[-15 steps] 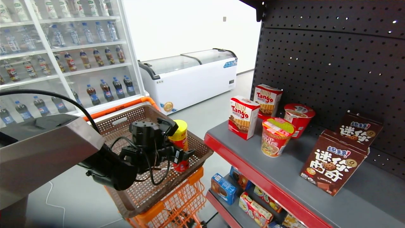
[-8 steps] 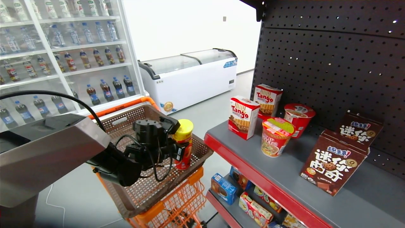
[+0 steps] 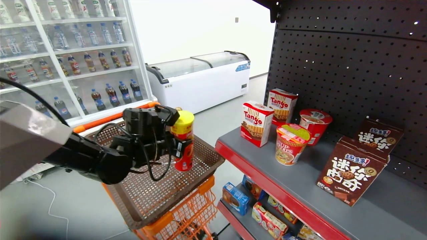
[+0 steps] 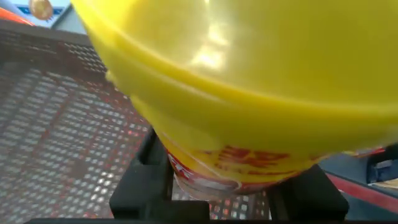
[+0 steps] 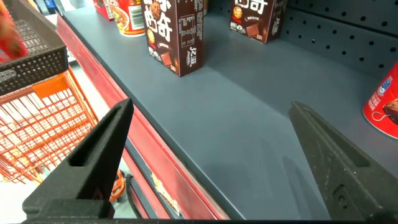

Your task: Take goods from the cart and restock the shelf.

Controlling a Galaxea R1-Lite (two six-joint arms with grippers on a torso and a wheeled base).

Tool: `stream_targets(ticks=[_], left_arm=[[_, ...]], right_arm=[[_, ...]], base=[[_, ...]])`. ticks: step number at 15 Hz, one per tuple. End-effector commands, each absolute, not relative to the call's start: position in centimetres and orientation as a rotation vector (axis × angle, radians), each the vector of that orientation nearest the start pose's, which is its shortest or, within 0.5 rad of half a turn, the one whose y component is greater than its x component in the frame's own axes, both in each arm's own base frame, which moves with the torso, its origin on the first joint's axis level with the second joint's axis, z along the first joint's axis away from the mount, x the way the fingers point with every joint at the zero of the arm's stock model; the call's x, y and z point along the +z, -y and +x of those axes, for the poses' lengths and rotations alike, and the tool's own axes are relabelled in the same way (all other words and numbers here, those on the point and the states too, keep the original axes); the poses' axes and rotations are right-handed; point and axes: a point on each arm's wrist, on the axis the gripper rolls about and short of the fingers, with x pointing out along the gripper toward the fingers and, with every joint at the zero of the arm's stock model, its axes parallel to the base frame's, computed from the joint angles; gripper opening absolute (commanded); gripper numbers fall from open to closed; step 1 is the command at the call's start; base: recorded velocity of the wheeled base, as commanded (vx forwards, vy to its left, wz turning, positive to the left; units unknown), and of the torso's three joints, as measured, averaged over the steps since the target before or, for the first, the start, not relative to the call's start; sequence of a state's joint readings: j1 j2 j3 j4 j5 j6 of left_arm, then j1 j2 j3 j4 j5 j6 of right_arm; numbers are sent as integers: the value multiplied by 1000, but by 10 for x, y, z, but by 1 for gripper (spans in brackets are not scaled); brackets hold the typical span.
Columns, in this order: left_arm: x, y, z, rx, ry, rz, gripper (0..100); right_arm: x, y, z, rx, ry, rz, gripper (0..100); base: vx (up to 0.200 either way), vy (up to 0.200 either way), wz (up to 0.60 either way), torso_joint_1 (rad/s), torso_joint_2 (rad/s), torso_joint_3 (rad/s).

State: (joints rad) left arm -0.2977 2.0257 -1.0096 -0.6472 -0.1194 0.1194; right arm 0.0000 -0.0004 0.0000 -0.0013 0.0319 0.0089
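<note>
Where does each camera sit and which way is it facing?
Head view: on the head, facing forward and down at basket and shelf; left gripper holds the can.
Left wrist view: on that wrist, facing the can's yellow lid, basket behind; jaws flank it.
Right wrist view: on that wrist, facing the shelf and brown boxes; right gripper shows, jaws open.
Shared: head and left wrist, the can; head and right wrist, the boxes.

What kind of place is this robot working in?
Most likely a small convenience store, or a mock-up of one: a glass-door drinks fridge, a shelf of snack boxes and cup noodles, and a shopping cart with a chip can held over it.
</note>
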Motion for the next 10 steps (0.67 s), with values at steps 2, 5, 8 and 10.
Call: stream_targets(ticks=[2, 5, 8, 10], left_arm=[[219, 82, 313, -383, -174, 84, 0], [242, 58, 267, -381, -118, 69, 0], [240, 49, 228, -383, -111, 74, 0], [241, 42, 213, -388, -107, 64, 0]], right_arm=[[76, -1, -23, 32, 1, 9, 100], [76, -1, -23, 32, 1, 9, 100], [76, -1, -23, 32, 1, 9, 100], [76, -1, -23, 32, 1, 9, 100]], base=[[0, 0, 0, 0, 0, 0], [0, 0, 0, 0, 0, 0], [0, 0, 0, 0, 0, 0], [0, 0, 0, 0, 0, 0]])
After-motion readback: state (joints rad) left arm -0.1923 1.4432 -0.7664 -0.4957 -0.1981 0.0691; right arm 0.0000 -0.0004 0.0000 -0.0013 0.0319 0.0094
